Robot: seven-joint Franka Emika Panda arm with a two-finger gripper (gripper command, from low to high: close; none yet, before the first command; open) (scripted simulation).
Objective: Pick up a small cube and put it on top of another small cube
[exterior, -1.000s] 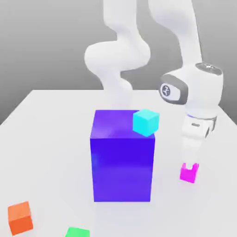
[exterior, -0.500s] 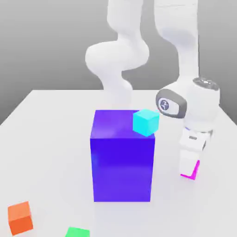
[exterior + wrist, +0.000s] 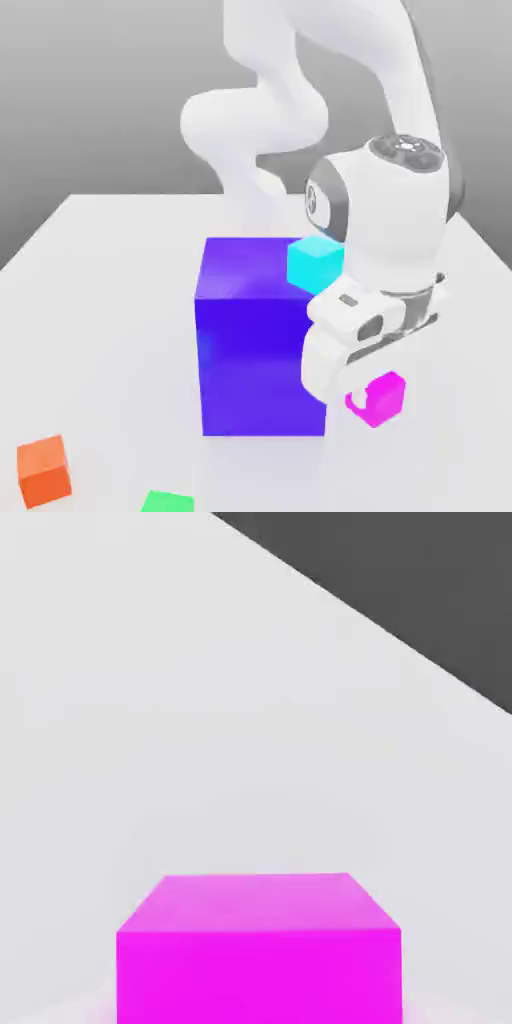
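Note:
My gripper (image 3: 368, 400) is shut on the small magenta cube (image 3: 390, 398), with one white finger across the cube's front face. The hand is tilted and hangs low beside the front right corner of the big blue-purple block (image 3: 262, 340), on the exterior view's right. In the hand view the magenta cube (image 3: 260, 947) sits close up between my jaws, with white table beyond it. A cyan cube (image 3: 315, 263) rests on the blue block's top at its front right corner, just above and left of my hand.
An orange cube (image 3: 43, 470) lies at the front left of the white table (image 3: 100, 300). A green cube (image 3: 165, 502) pokes in at the front edge of the exterior view. The arm's bulky wrist (image 3: 385, 220) stands close to the blue block's right side.
The gripper closed on the magenta cube. The hand has since tilted and swung toward the exterior view's left, carrying the cube closer to the blue block's front corner.

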